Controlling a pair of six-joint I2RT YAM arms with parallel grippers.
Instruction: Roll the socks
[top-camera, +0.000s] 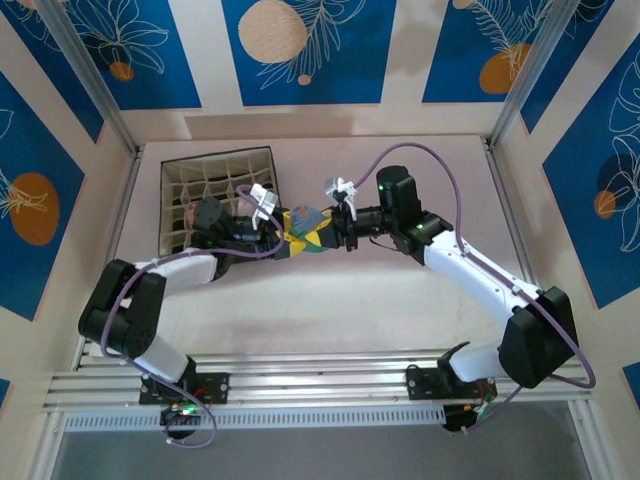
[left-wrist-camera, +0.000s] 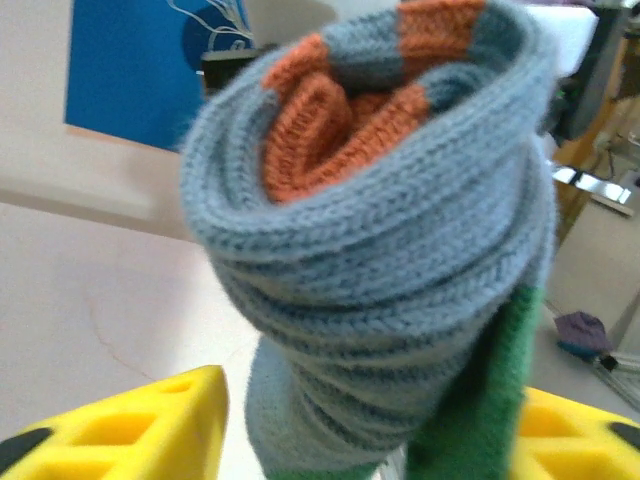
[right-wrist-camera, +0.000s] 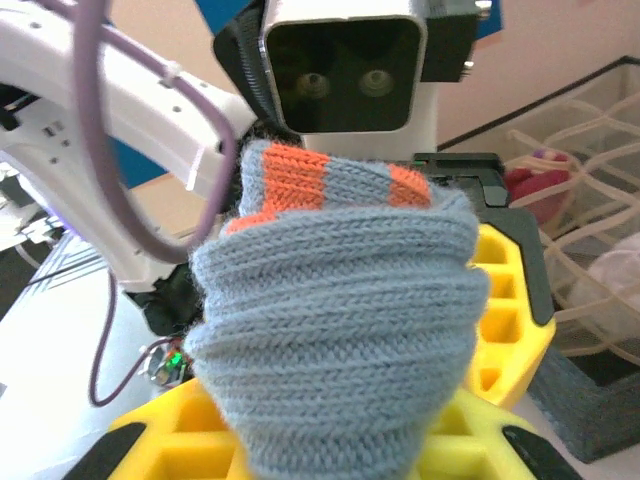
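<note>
The sock (top-camera: 308, 222) is at the middle of the desk (top-camera: 400, 300). The right jaws, at its 3 o'clock, pinch it. The left jaws, at 9 o'clock, sit around it; I cannot tell if they squeeze.

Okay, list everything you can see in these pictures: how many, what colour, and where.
grey-blue sock: one, grey-blue with orange stripes and a green toe, rolled up, mid-table
organiser: one, dark grey with beige dividers, far left of table
maroon fabric: one piece, in an organiser compartment
white fabric: one piece, in another compartment
table: one, pale
wall panels: several, blue with peach and white patterns, around the table
left arm: one, white and black
right arm: one, white and black
left fingers: two, yellow, either side of the sock
right fingers: two, yellow, closed on the sock
</note>
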